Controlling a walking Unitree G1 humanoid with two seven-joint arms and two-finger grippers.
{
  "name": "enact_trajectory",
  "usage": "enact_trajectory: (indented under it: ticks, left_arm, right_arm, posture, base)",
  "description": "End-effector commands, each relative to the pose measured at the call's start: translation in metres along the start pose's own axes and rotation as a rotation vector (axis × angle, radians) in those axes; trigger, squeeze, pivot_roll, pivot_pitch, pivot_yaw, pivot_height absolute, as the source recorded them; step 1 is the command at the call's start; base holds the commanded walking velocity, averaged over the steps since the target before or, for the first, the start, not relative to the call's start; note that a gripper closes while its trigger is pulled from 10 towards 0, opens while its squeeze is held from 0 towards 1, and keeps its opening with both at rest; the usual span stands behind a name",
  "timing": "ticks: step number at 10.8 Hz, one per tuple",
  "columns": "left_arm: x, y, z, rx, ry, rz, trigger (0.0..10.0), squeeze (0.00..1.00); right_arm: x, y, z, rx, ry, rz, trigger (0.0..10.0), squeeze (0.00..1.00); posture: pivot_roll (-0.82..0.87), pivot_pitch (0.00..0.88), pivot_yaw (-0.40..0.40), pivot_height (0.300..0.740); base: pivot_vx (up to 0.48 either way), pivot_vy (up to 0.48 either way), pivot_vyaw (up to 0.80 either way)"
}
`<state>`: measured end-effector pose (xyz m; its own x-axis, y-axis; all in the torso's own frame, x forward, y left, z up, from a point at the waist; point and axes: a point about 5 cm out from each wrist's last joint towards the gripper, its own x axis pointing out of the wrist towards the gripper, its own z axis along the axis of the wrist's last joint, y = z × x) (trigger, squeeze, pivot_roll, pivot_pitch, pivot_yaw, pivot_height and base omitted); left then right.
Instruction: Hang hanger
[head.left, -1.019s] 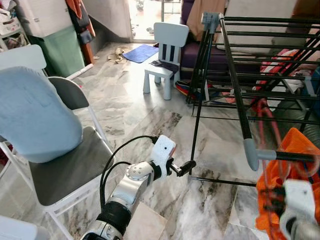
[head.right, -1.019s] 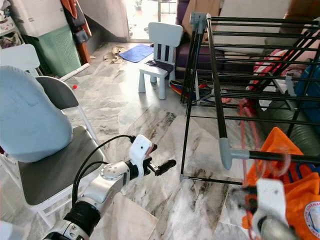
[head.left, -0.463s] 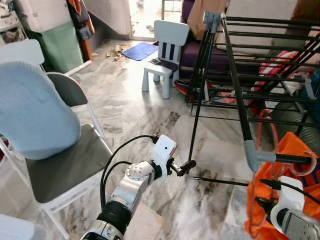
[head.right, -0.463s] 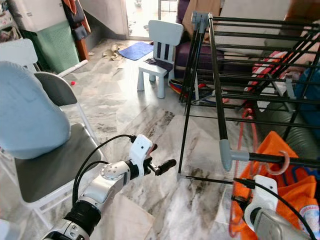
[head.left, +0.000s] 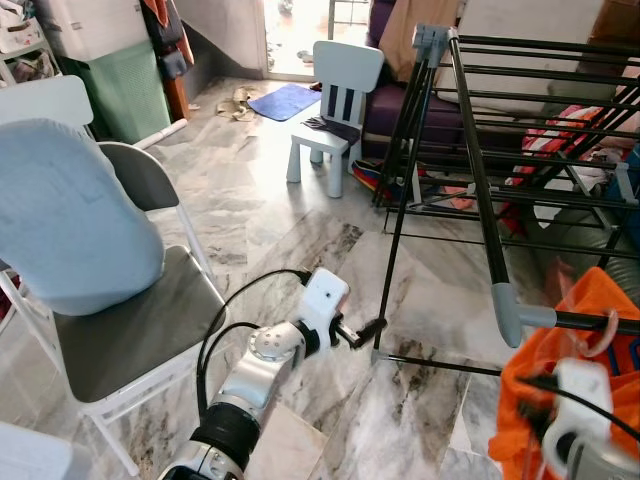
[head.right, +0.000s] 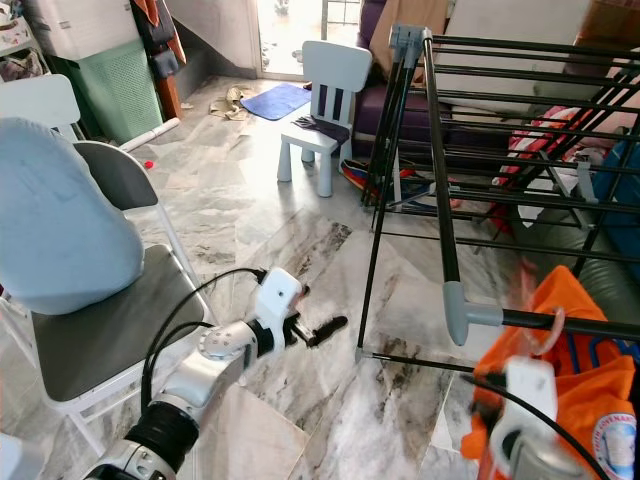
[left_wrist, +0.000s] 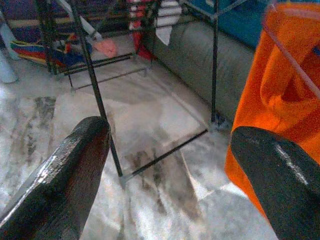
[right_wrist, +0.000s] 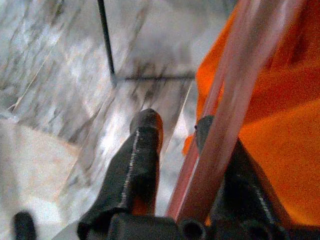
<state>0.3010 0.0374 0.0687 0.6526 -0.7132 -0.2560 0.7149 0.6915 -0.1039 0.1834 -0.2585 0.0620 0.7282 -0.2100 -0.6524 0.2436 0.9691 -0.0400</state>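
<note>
A pale pink plastic hanger (right_wrist: 235, 90) is empty, with an orange garment (head.left: 560, 370) behind it. My right gripper (right_wrist: 177, 130) is shut on the hanger's stem, low at the right, with its white wrist casing (head.left: 580, 385) in front of the garment. The hanger's hook (head.left: 605, 330) is at the front rail of the black drying rack (head.left: 470, 170), just right of the grey corner joint (head.left: 505, 305); whether it rests on the rail is unclear. My left gripper (left_wrist: 170, 175) is open and holds nothing, stretched out low over the floor near the rack's front leg (head.left: 390, 290).
A folding chair (head.left: 140, 330) with a pale blue cushion (head.left: 70, 220) stands at the left. Further back are a white child's chair (head.left: 335, 100), a blue mat (head.left: 280, 100) and a green bin (head.left: 125, 95). Marble floor (head.left: 270, 220) lies between chair and rack.
The right gripper with the hanger has shifted a little beside the rack's front rail. The left arm holds its pose.
</note>
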Motion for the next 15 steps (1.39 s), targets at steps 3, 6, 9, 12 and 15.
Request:
enact_trajectory:
  ticks: [3, 6, 9, 12, 15]
  left_arm:
    - [-0.014, 0.013, 0.009, 0.004, -0.070, 0.031, 10.0, 0.00]
    - [-0.028, 0.013, 0.019, 0.034, -0.129, 0.009, 10.0, 0.00]
    - [-0.048, 0.028, 0.007, -0.005, -0.078, 0.124, 10.0, 0.00]
    - [-0.058, 0.029, 0.006, 0.031, -0.083, 0.111, 10.0, 0.00]
    - [-0.051, 0.025, 0.011, 0.040, -0.086, 0.113, 10.0, 0.00]
  right_arm:
    - [-0.014, 0.013, -0.012, -0.049, -0.077, -0.061, 10.0, 1.00]
    - [-0.026, 0.015, -0.016, -0.049, -0.181, -0.181, 10.0, 1.00]
    - [-0.041, 0.024, -0.006, -0.080, -0.347, -0.238, 10.0, 1.00]
    - [-0.047, 0.030, 0.002, -0.079, -0.434, -0.213, 10.0, 1.00]
    - [-0.047, 0.034, 0.009, -0.078, -0.494, -0.201, 10.0, 1.00]
  posture:
    - [-0.07, 0.000, -0.018, 0.740]
    - [-0.07, 0.000, -0.018, 0.740]
    - [-0.07, 0.000, -0.016, 0.740]
    - [-0.06, 0.000, -0.014, 0.740]
    - [-0.06, 0.000, -0.016, 0.740]
  base:
    - [0.000, 0.000, 0.00]
    - [0.000, 0.000, 0.00]
    - [0.000, 0.000, 0.00]
    - [0.000, 0.000, 0.00]
    - [0.000, 0.000, 0.00]
